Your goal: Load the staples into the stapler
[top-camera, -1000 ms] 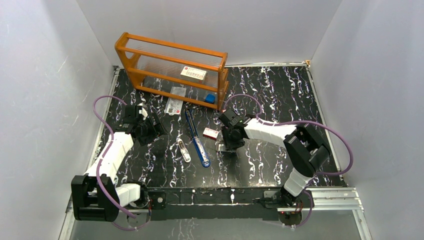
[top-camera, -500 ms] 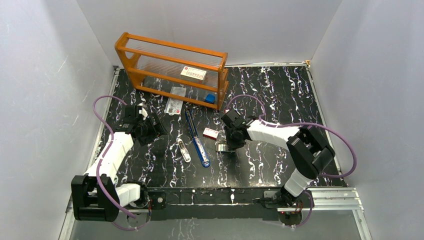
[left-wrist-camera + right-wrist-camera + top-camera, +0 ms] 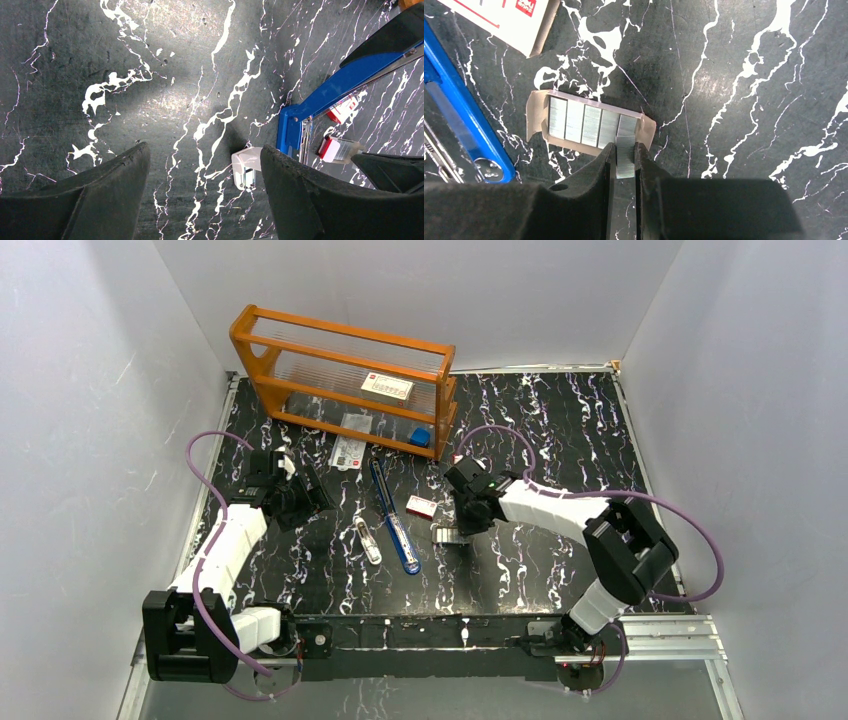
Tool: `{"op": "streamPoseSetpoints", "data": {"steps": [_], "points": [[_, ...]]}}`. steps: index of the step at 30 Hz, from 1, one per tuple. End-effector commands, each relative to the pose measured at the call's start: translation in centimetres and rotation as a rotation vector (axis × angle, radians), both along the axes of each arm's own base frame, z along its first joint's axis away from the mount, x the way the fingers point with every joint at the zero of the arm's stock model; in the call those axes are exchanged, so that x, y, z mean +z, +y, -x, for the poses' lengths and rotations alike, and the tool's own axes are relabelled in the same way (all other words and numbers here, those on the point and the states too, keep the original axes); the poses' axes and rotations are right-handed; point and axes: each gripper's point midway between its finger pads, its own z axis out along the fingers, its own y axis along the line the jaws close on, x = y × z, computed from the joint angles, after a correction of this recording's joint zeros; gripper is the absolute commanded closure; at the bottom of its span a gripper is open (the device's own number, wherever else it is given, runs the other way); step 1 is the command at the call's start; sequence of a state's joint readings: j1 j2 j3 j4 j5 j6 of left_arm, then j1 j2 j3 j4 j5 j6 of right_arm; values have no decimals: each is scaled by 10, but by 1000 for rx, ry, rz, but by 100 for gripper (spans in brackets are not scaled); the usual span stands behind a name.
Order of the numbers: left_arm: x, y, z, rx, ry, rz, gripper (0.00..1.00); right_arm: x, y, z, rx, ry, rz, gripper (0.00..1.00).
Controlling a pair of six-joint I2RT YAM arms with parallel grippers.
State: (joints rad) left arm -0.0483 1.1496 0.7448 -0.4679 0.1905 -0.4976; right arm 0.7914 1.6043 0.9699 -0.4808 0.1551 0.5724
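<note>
Silvery staple strips [image 3: 584, 122] lie in their pale cardboard tray [image 3: 535, 117], at three o'clock from the open blue stapler [image 3: 393, 518] on the black marbled table [image 3: 540, 430]. My right fingers [image 3: 608, 160] have just clenched on the end strip [image 3: 626, 131], so I judge it ready to lift toward the stapler. Left fingers [image 3: 115, 185] hang released at its nine o'clock.

surface [image 3: 560, 440]: black, white marble veining. stapler [image 3: 340, 87]: blue. staples [image 3: 584, 122]: silvery; tray [image 3: 535, 107] pale. box [image 3: 421, 505]: red-and-white. rack [image 3: 252, 358]: orange.
</note>
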Motion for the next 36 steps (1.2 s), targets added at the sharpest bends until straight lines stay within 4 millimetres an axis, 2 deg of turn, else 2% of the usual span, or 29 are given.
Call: {"op": "streamPoseSetpoints", "data": {"steps": [1,6,10,13,19,27,32,36], "points": [[3,2,1,0,-18,-6,23,23,0,-5,-12,-46,-33,81],[2,2,2,0,-14,-3,23,29,13,6,27,-40,-58,81],[1,2,2,-1,-11,-3,23,29,30,30,70,-38,-22,80],[1,1,2,-3,-9,0,23,23,41,51,98,-31,24,80],[2,0,1,-6,-13,3,23,4,44,78,108,-22,134,80],[2,0,1,-7,-14,5,23,-10,41,83,113,-24,195,76],[3,0,1,-7,-15,5,23,-15,42,85,122,-13,200,61],[2,0,2,-9,-12,6,23,-14,46,84,123,-18,177,59]]}}
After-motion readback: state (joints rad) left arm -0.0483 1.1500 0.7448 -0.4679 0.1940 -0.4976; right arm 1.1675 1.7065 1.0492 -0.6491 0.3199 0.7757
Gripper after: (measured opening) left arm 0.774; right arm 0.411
